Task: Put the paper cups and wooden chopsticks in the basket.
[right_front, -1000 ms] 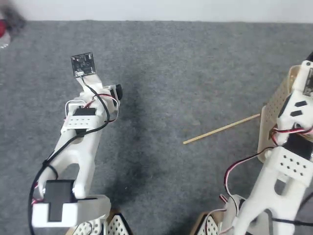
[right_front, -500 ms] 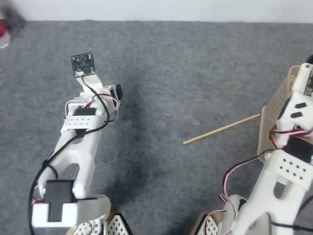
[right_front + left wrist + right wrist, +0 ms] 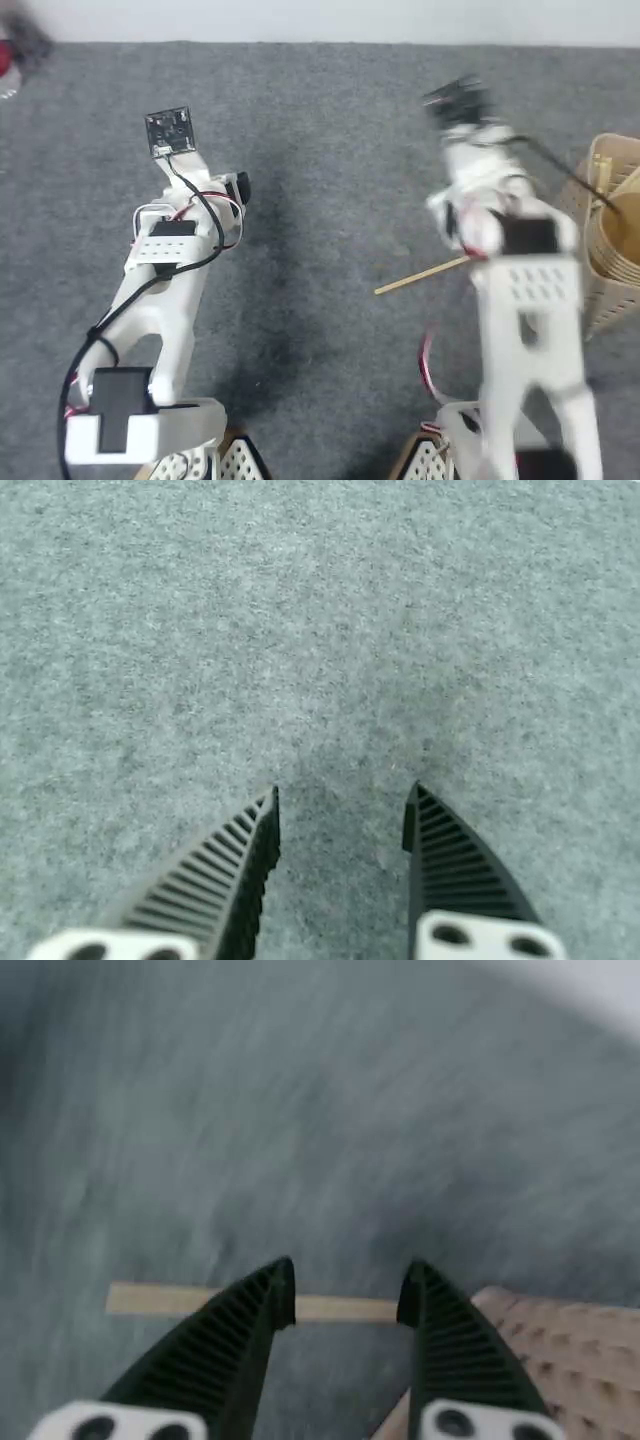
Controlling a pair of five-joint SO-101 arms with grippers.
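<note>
Right hand (image 3: 350, 1270): fingers spread, tips well above the grey table (image 3: 250, 1110).

Chopstick (image 3: 170, 1301): flat on the table below the fingertips, lying crosswise to them. It spans the gap between the two tips and runs well out past one of them. Its other end stops at the opposite tip. It touches neither finger.

Basket (image 3: 560, 1345): tan, perforated wall, just beside the hand on the side where the chopstick's short end stops. Stick end and basket corner are near each other; contact not clear.

High view: the chopstick (image 3: 415, 279) passes under the right arm (image 3: 520, 290), and its free end points out toward the left arm's side. The basket (image 3: 585, 285) stands on the other side of that arm, at the table's far right. Curved tan shapes (image 3: 622, 232) sit inside it; cups or not, I cannot tell.

Left hand (image 3: 343, 795): fingers spread, pointed down at grey table, no task thing near the tips. From the high view the left arm (image 3: 165, 290) stands well apart from the chopstick, which lies off toward the right arm; the basket is farther off still, beyond that arm.
</note>
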